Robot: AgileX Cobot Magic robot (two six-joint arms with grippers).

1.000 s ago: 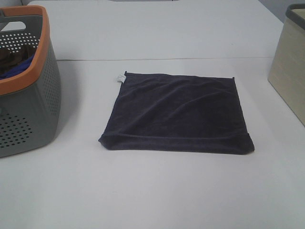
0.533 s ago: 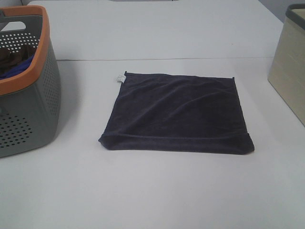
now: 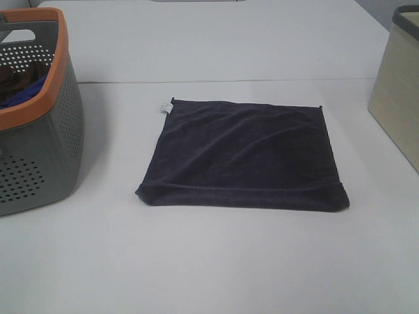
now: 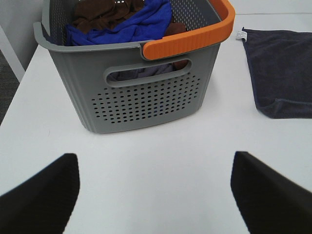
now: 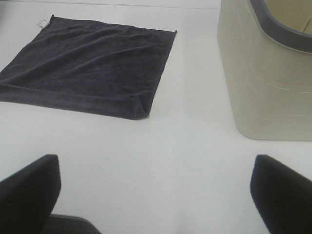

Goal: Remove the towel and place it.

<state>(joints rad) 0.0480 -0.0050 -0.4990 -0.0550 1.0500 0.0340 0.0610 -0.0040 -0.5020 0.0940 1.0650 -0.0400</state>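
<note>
At the left edge of the white surface stands a grey perforated basket with an orange rim, holding a bright blue cloth and a brown cloth heaped inside. The left gripper hangs over bare surface on the near side of the basket, its jaws spread wide with nothing between them. In the middle of the surface, well apart from the basket, the towel lies flat and roughly square, its near hem slightly rolled and a small white tag at its far left corner. The right gripper hovers over bare surface near the towel's near right corner, jaws wide open and empty. At the right edge stands a beige bin with a dark rim.
</note>
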